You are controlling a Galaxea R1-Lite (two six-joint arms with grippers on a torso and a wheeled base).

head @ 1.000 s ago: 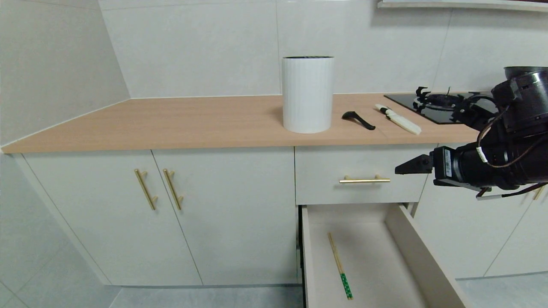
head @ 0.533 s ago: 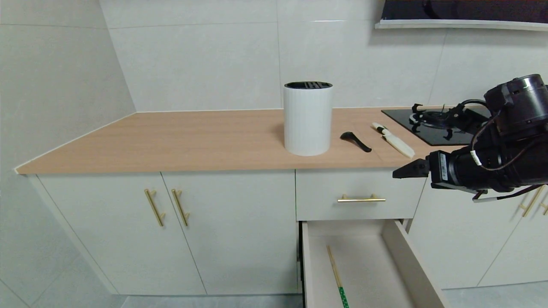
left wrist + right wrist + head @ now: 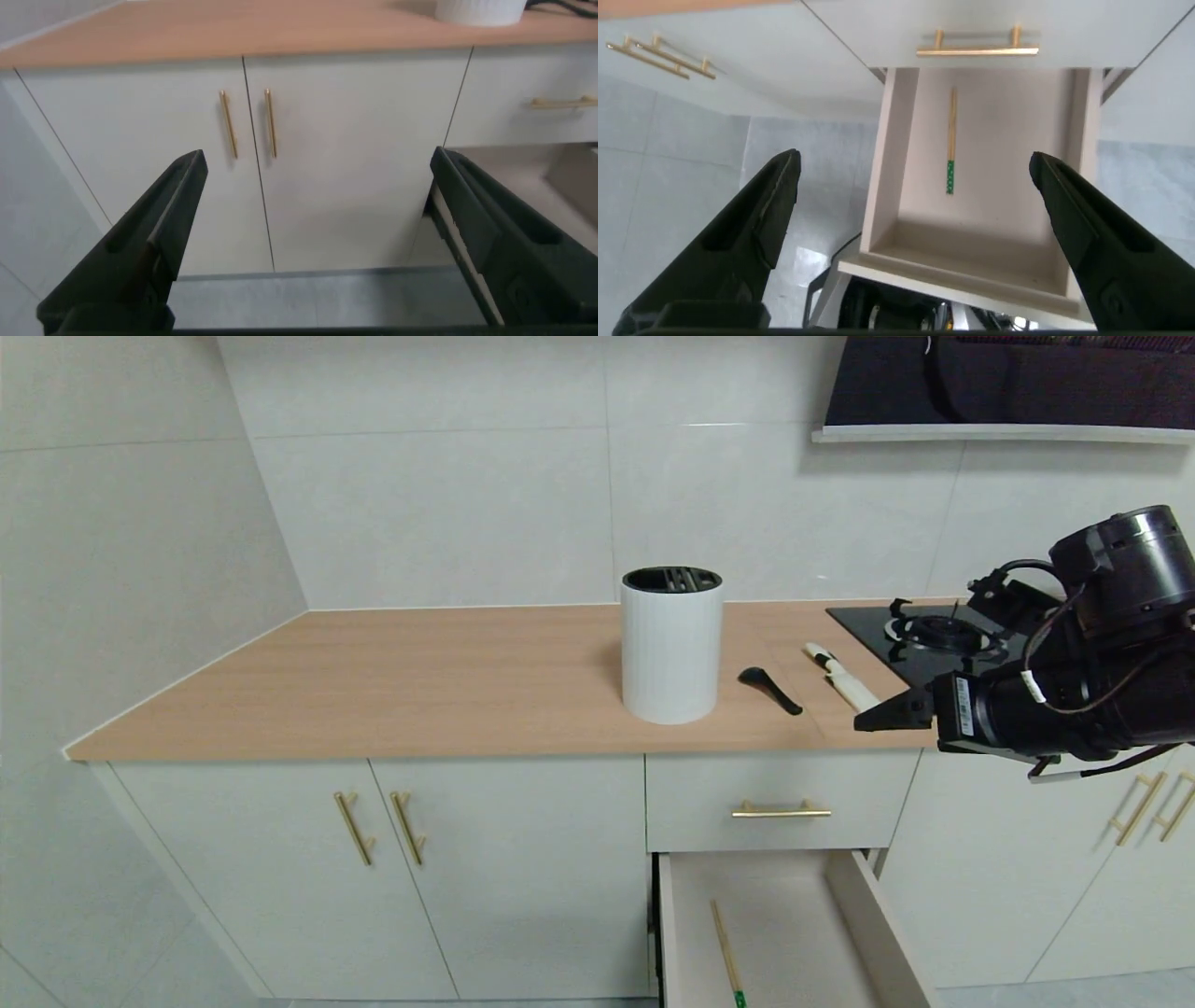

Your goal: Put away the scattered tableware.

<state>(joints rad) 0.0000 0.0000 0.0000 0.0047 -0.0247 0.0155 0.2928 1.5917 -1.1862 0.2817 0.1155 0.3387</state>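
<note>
pale tiled wall (image 3: 429, 513), wooden countertop (image 3: 420, 681), cream cabinets (image 3: 504, 868)

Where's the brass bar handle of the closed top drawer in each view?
Head: brass bar handle, lower centre-right, below the wooden countertop.
Left wrist: handle on the drawer front beside the cupboard doors.
Right wrist: handle beyond the plain end of the green-tipped chopsticks.
Shared landmark: the open drawer directly beneath it.

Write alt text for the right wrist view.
The right hand, open and empty, hangs over an open drawer holding wooden chopsticks with green ends. A closed drawer with a gold bar handle sits above it.
</note>
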